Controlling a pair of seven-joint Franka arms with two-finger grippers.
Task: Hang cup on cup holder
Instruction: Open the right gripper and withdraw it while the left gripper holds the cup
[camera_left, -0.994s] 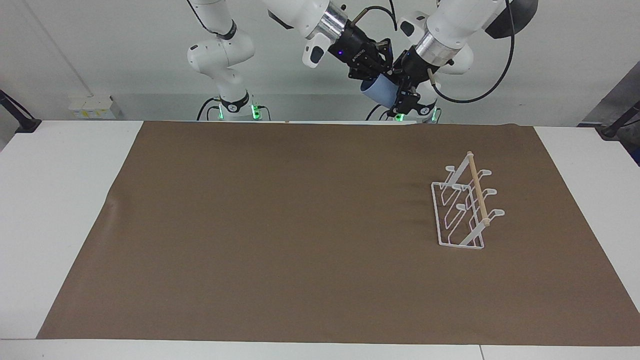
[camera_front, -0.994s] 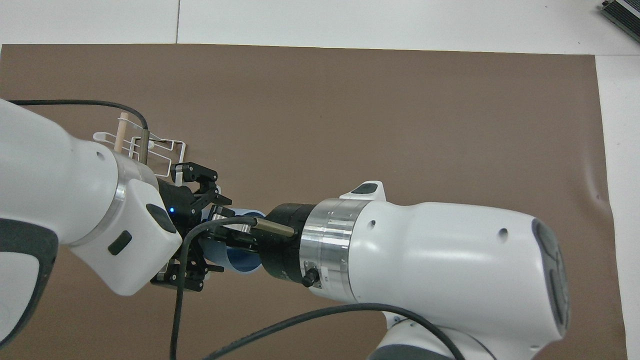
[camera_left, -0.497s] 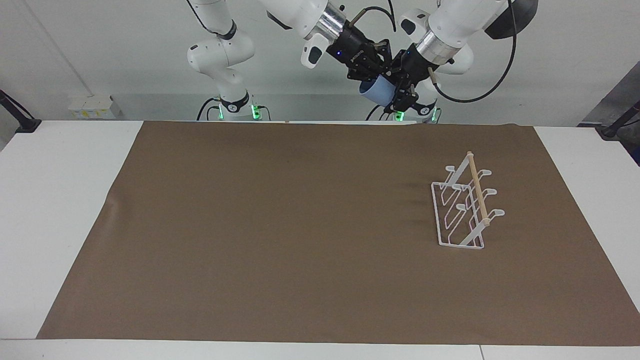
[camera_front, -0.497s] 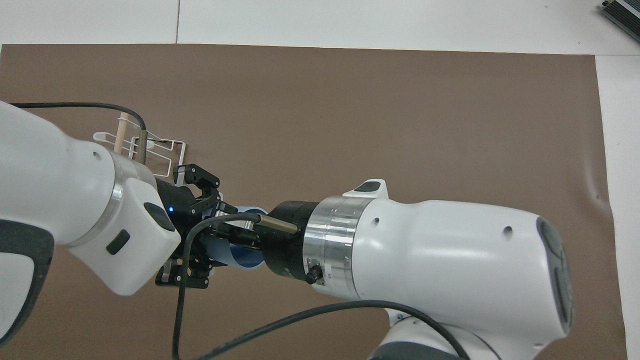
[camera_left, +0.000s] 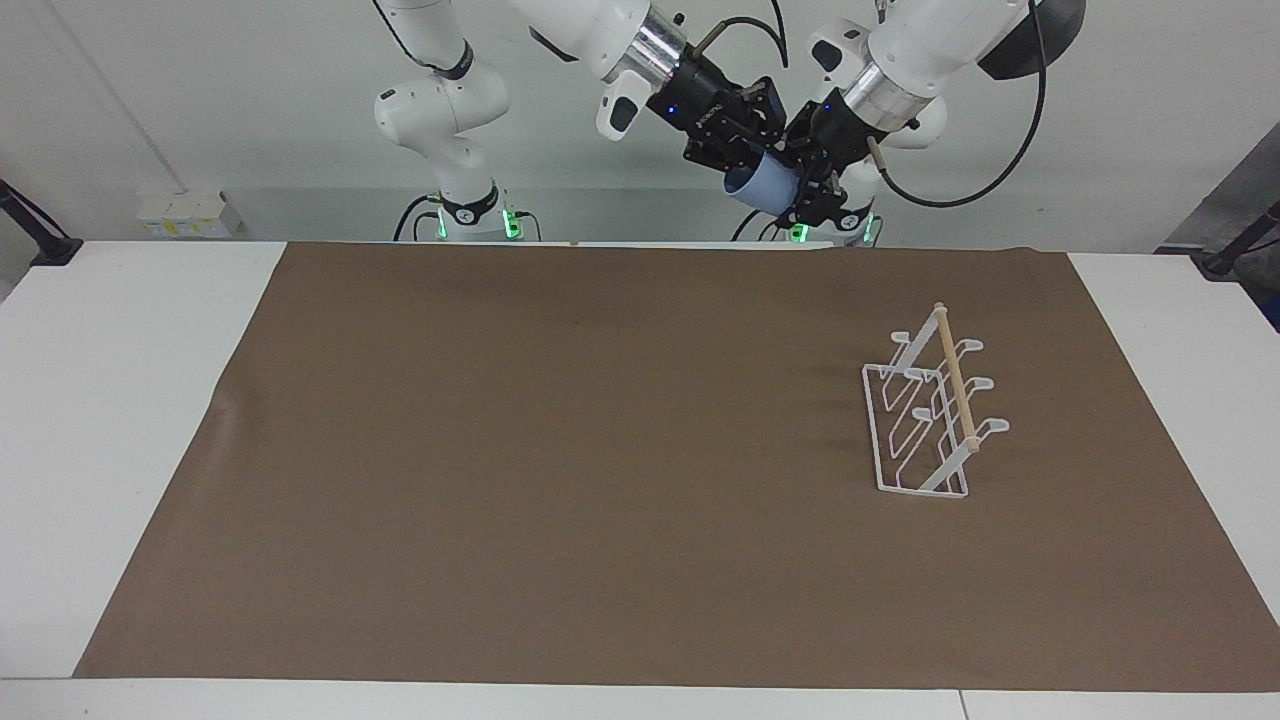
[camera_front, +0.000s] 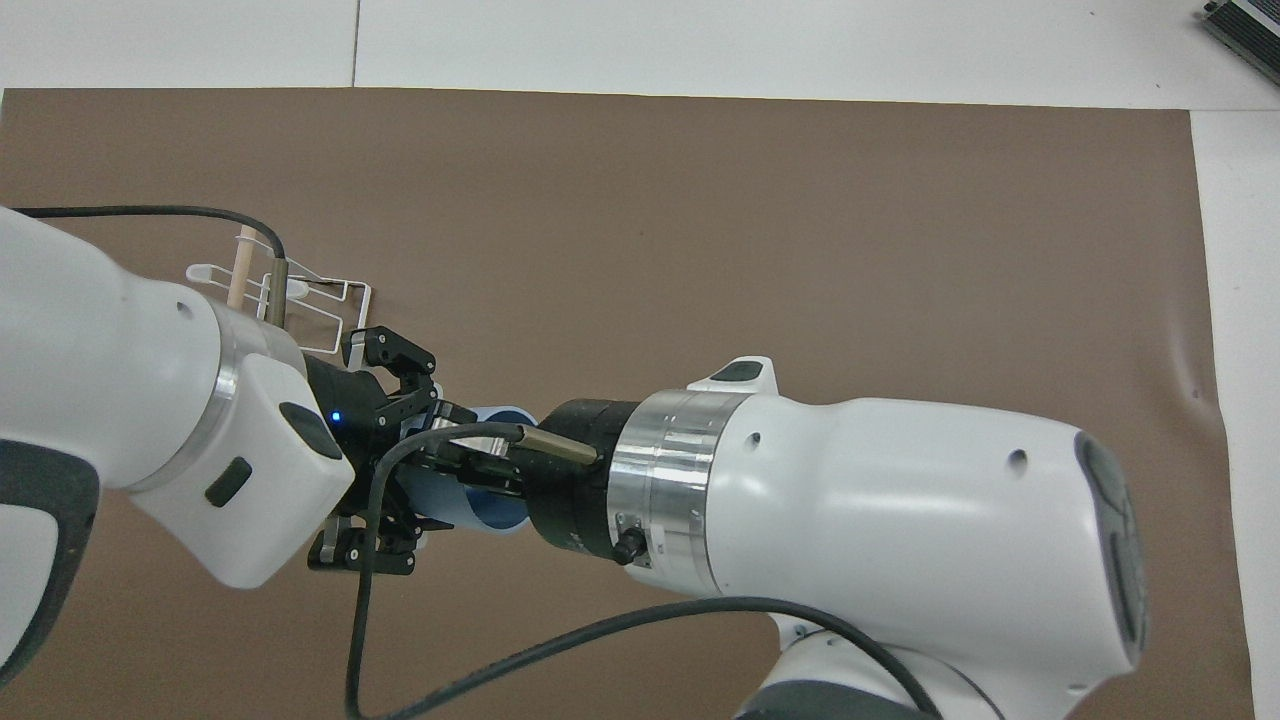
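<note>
Since the earlier frame, both arms have barely moved: the cup (camera_left: 762, 183) is being held at about the same height, and the left end effector (camera_left: 808, 180), which was spread around the cup a second ago, has been pressed onto it.

At present the cup is being held in the air between the two end effectors, over the brown mat, toward the left arm's end. It is being kept tilted, with its open mouth turned toward the right arm and its tapered base toward the left arm. The left end effector is being clamped on the base end of the cup. The right end effector (camera_left: 745, 150) is being kept at the mouth end of the cup; whether its fingers are pinching the rim or are parted from it cannot be told from either view. In the overhead view only a strip of the cup (camera_front: 470, 500) is being left visible between the two black end effectors.

The cup holder (camera_left: 928, 415) is being left standing on the brown mat (camera_left: 560, 450), toward the left arm's end of the desk, about midway between the edge nearest the robots and the edge farthest from them, well apart from the cup. Its wooden rod (camera_left: 954, 376) is being carried on top of the white wire frame.
</note>
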